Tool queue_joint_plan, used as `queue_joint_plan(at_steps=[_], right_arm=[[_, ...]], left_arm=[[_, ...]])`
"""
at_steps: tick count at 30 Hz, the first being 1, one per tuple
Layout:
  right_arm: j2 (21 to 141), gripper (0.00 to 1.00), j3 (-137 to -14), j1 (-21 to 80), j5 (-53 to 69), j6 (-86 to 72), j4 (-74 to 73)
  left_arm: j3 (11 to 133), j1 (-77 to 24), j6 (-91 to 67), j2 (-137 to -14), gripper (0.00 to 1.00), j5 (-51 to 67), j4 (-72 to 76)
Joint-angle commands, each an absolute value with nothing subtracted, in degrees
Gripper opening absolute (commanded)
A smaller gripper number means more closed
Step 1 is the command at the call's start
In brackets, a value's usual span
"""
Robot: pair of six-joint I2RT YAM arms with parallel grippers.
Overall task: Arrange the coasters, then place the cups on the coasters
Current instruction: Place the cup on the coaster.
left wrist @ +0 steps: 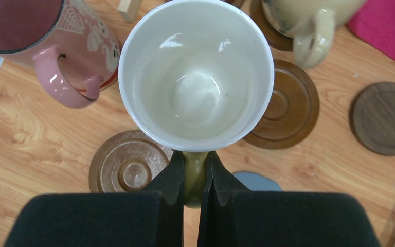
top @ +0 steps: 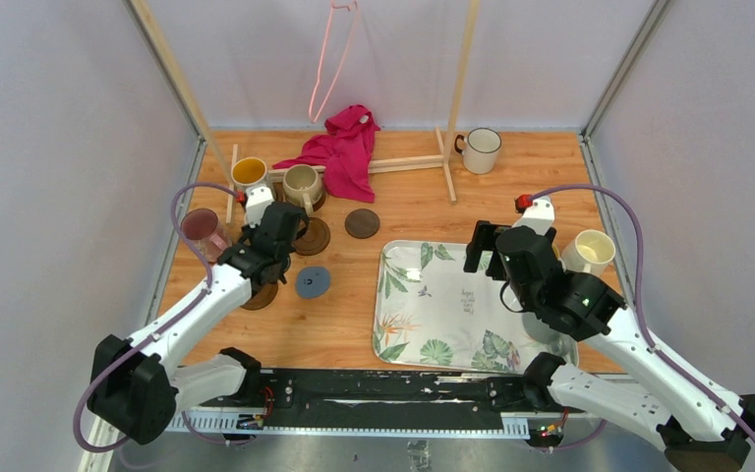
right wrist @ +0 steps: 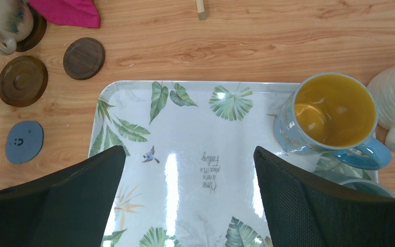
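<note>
Because the left end effector point(left wrist: 195, 172) clenches its handle, the white-lined cup point(left wrist: 195, 77) hangs above the counter point(left wrist: 31, 134) between two bare brown coasters point(left wrist: 128, 167) (probably bound for one), while the right end effector point(right wrist: 189, 154) hovers released over the tray point(right wrist: 185, 103).

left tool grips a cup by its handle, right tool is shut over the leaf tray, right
The right tool is open, not shut, over the leaf tray; the right wrist view shows it. The left tool does grip the cup by its handle.
</note>
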State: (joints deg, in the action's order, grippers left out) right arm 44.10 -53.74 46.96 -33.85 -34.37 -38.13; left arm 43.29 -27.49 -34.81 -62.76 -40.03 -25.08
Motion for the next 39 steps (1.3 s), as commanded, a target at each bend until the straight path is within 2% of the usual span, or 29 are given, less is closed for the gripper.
queue_joint_plan(at_steps=[1, 17, 32, 35, 39], right_arm=[[44.0, 1.00, -53.2, 47.0, -33.3, -32.9, -37.3], [44.2, 1.00, -54.4, 47.0, -31.7, -29.4, -37.4], [44.6, 1.00, -54.0, 47.0, -30.5, -30.2, -37.4], [44.7, 1.00, -54.0, 47.0, -30.2, -30.2, -37.4], [44.8, 1.00, -54.0, 47.0, -30.1, -30.3, -37.4]], left_arm=[[45.6, -21.5, -33.9, -64.5, 0.00, -37.0, -19.1], [48.3, -13.3, -35.3, -74.0, 0.00, -37.2, -16.0], [47.9, -11.9, -36.1, -77.4, 0.00, -35.1, -16.0], [47.5, -11.6, -36.2, -77.7, 0.04, -34.8, -15.9], [47.2, -11.4, -36.3, -77.8, 0.14, -34.7, -15.7]])
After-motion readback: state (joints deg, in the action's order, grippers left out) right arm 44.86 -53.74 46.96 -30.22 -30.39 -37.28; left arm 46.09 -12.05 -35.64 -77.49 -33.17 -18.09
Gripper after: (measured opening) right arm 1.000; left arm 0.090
